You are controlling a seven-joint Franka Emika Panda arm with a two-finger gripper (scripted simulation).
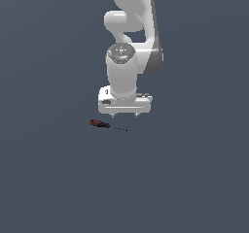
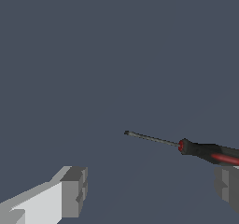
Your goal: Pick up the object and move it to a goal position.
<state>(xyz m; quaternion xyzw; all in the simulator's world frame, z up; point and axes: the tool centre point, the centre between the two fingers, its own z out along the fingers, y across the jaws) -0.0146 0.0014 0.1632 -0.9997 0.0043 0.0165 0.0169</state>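
A tiny screwdriver (image 1: 104, 125) with a red-and-black handle and a thin dark shaft lies flat on the grey floor. Its handle points to the exterior view's left. My gripper (image 1: 125, 115) hangs just above and behind it, slightly toward the exterior view's right, open, with only short fingertips (image 1: 113, 115) showing below the white hand. In the wrist view the screwdriver (image 2: 196, 149) lies ahead of the gripper (image 2: 151, 185), its handle near one grey fingertip (image 2: 227, 183) and running past the picture's edge. The other fingertip (image 2: 74, 191) is far from it. Nothing is between the fingers.
The white arm (image 1: 131, 38) rises behind the gripper toward the top of the exterior view. A plain grey floor (image 1: 58, 178) spreads all around. No goal marker shows.
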